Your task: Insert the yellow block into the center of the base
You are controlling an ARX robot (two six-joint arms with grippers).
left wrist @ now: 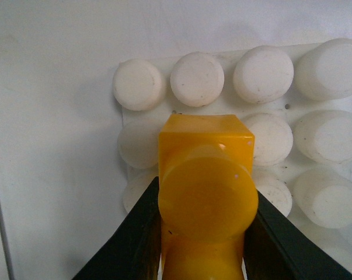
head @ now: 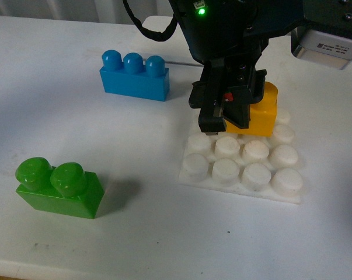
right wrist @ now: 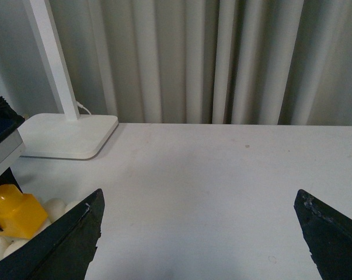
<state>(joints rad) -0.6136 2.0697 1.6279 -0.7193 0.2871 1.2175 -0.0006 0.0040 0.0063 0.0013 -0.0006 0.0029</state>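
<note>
The yellow block point(head: 264, 114) is held just above the back rows of the white studded base point(head: 246, 163), right of middle in the front view. My left gripper point(head: 223, 119) is shut on it from above, black fingers point(left wrist: 138, 239) pressed on both sides of the yellow block point(left wrist: 206, 192). Around the block the left wrist view shows the base point(left wrist: 263, 73) and its round studs. My right gripper point(right wrist: 202, 227) hangs open over bare table beside the base, nothing between its fingers; the yellow block point(right wrist: 15, 211) shows at that view's edge.
A blue three-stud brick point(head: 135, 76) lies behind and left of the base. A green two-stud brick point(head: 59, 188) sits at the front left. A white lamp base with a pole point(right wrist: 65, 134) stands by the curtain.
</note>
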